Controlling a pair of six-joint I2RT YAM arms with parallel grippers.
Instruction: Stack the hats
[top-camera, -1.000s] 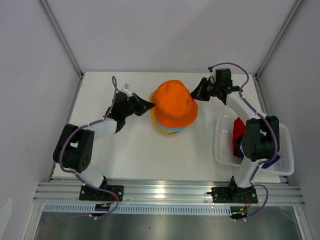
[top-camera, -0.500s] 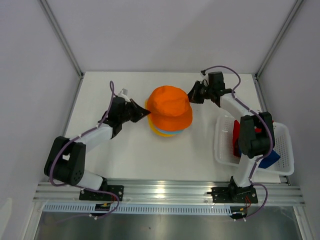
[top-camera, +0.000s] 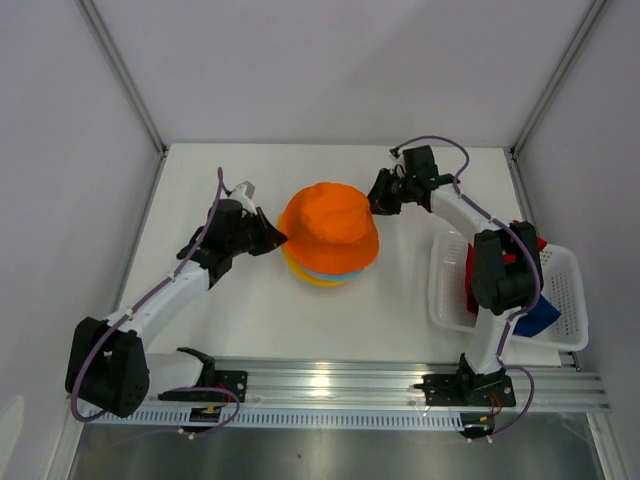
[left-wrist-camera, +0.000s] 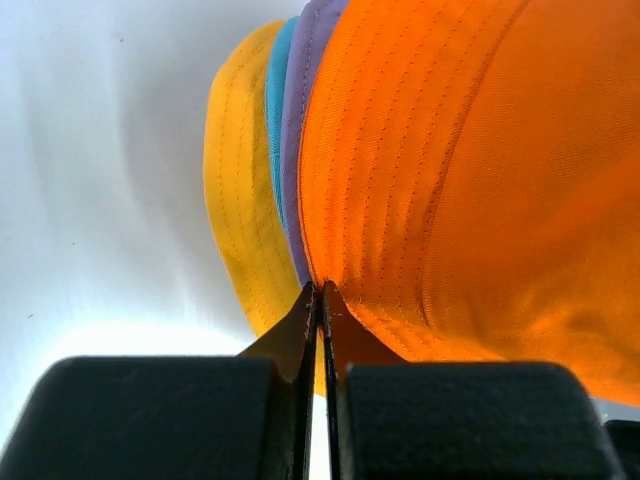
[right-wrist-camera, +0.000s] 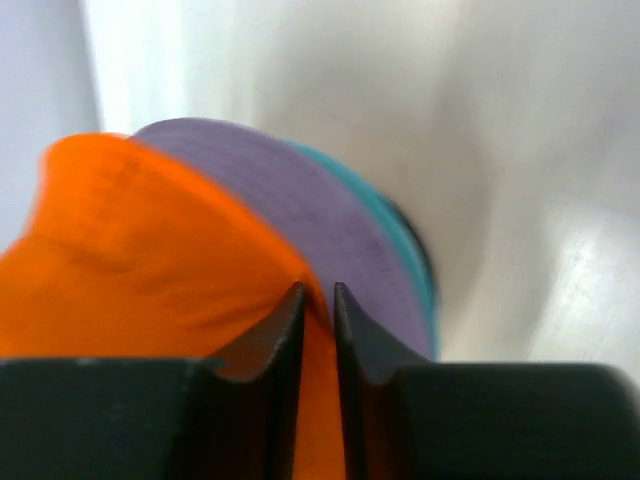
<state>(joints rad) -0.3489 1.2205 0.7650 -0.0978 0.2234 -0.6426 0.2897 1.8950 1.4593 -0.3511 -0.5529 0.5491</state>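
Note:
An orange hat (top-camera: 330, 225) sits crown-up on top of a stack of hats; a yellow brim (top-camera: 308, 279) and a teal one (top-camera: 335, 273) peek out below it. My left gripper (top-camera: 268, 238) is at its left edge, shut on the orange brim (left-wrist-camera: 400, 200), with yellow (left-wrist-camera: 240, 200), teal (left-wrist-camera: 275, 120) and lavender (left-wrist-camera: 300, 100) brims stacked beside it. At the hat's upper right my right gripper (top-camera: 377, 198) has the orange brim (right-wrist-camera: 130, 250) between its narrowly spaced jaws, tips (right-wrist-camera: 318, 290) against lavender (right-wrist-camera: 300, 200) and teal (right-wrist-camera: 400, 230) brims.
A white mesh basket (top-camera: 440, 300) stands at the right edge of the table, holding a red hat (top-camera: 476, 265) and a navy blue hat (top-camera: 540, 318). The right arm's upper link hangs over the basket. Grey walls close in the table on three sides.
Both grippers have carried the orange hat leftward and slightly toward the near edge, and the stack under it has shifted with it. The left arm has drawn back.

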